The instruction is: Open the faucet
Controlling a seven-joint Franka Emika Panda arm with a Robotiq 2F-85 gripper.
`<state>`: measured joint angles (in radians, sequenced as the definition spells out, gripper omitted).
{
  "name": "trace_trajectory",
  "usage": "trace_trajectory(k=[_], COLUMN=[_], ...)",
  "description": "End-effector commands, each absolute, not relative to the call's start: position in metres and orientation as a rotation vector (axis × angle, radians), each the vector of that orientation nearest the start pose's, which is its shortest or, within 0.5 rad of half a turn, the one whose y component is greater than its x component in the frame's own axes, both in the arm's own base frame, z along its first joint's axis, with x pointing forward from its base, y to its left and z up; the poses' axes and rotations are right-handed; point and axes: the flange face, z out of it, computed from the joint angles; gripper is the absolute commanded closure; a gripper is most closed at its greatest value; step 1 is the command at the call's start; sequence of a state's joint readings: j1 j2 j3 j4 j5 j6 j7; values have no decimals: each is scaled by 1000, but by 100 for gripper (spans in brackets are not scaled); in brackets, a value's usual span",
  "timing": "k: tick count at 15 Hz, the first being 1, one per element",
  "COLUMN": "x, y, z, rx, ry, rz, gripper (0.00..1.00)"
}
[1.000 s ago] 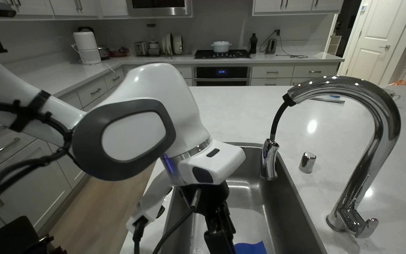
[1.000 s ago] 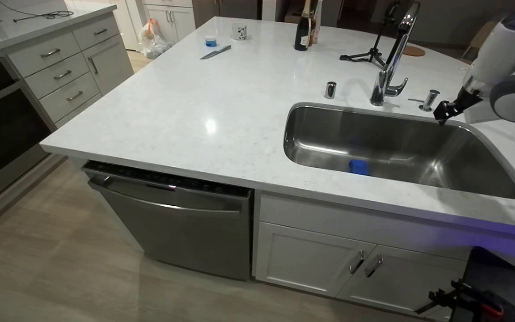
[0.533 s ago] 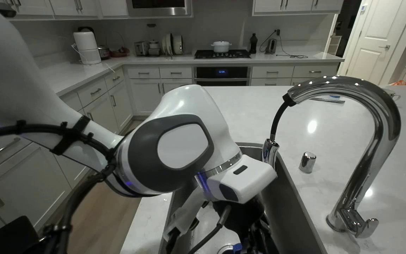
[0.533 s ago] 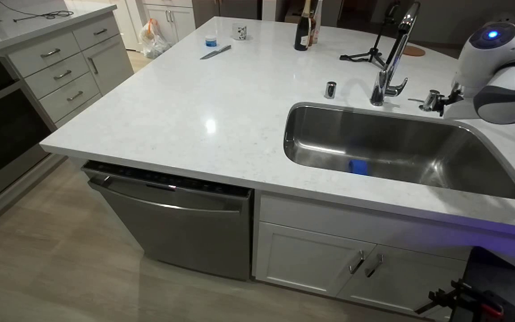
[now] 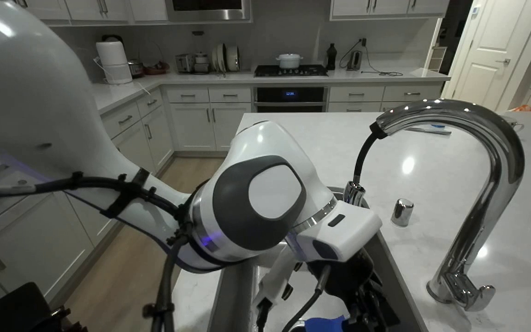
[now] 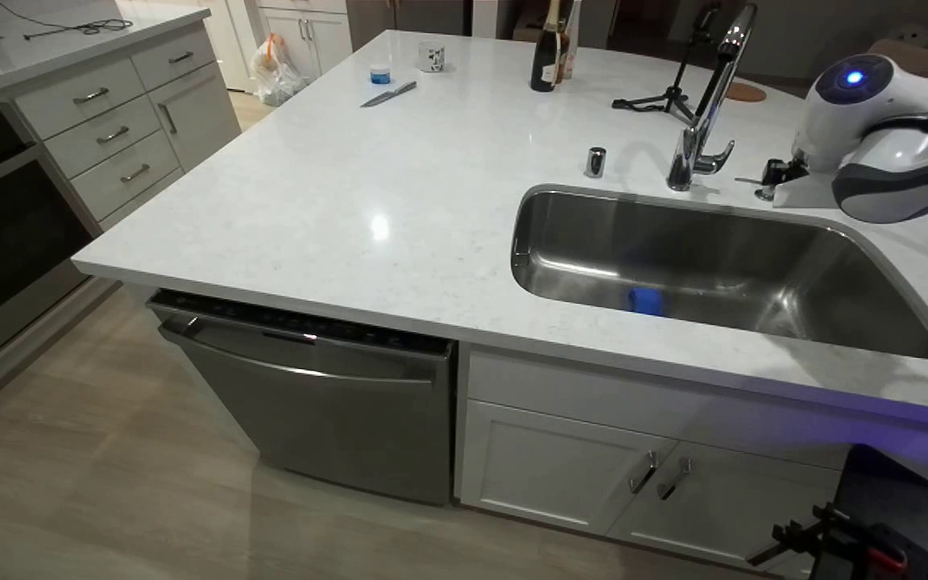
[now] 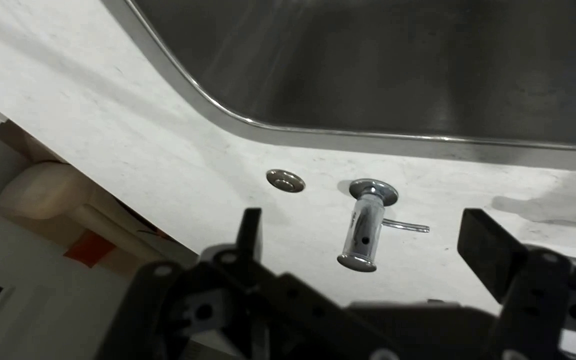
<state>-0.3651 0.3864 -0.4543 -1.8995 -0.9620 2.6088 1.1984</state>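
White counter (image 6: pixel 295 201), in an exterior view: sink (image 6: pixel 673 229) along near edge. Beyond it, end effector (image 7: pixel 363 235) released, fingers (image 7: pixel 488 245) spread; faucet (image 5: pixel 501 184) standing apart from them, past the sink too. Dark bottle (image 6: pixel 545 64) toward far edge.

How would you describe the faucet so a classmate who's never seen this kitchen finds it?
Find the sink in the white counter. Along one long side, between a chrome cap and a pump, stands the faucet. Unlike those short neighbours, it arches high.
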Motion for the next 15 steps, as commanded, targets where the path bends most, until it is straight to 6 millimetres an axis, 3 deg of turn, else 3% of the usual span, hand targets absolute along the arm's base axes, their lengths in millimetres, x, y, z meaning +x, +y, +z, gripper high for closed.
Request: trace_trajectory(k=[1, 7, 15], x=[492, 518, 544], y=[-454, -466, -481], z=[347, 344, 308], rx=[1985, 1919, 1827], ry=[-1302, -1261, -1208], rz=[654, 832, 890], gripper=[0, 0, 0])
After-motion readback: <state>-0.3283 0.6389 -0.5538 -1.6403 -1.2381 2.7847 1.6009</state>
